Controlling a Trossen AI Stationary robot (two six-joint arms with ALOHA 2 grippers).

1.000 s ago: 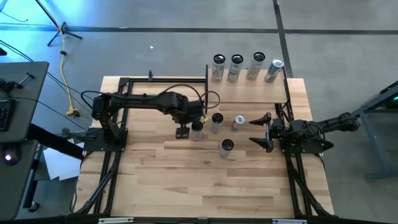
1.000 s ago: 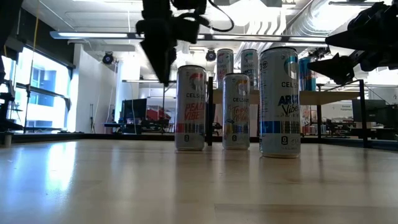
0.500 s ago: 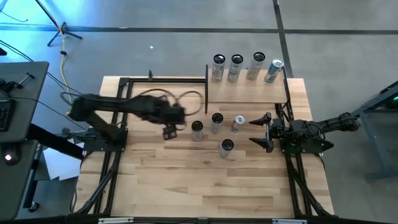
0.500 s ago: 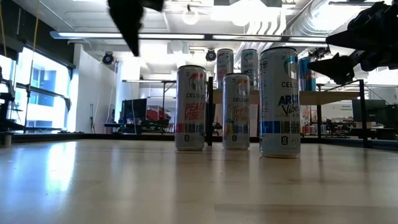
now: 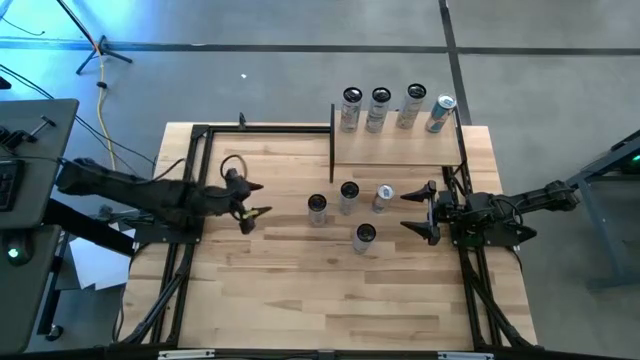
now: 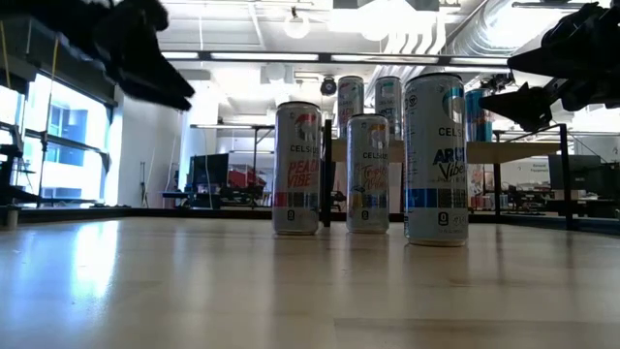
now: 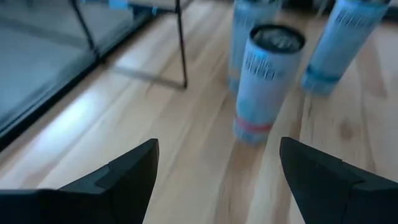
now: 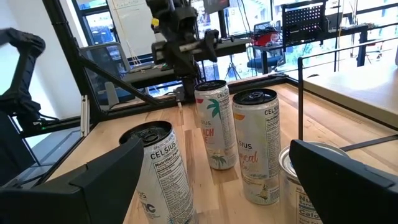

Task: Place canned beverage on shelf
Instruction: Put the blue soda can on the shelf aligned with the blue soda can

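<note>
Several cans stand upright on the wooden table; the nearest to my left gripper is a can (image 5: 317,208) (image 7: 266,81), with others (image 5: 348,195) (image 5: 364,237) beside it. The shelf (image 5: 398,148) stands at the far right, with several more cans (image 5: 379,108) along its far edge. My left gripper (image 5: 258,199) (image 7: 219,143) is open and empty, left of the cans and pointing toward them. My right gripper (image 5: 408,211) (image 8: 216,149) waits open, right of the cans.
The shelf's thin black post (image 7: 181,43) stands just beyond the table cans. In the low view three cans (image 6: 297,168) (image 6: 367,173) (image 6: 436,158) stand close together. Black frame rails (image 5: 200,135) run along the table's left and far sides. Bare wood lies toward the near edge.
My left gripper has drawn back from the leftmost table can toward the table's left edge, rising a little and tipping from pointing down to nearly level. It has stayed open and empty. The cans have kept their places.
</note>
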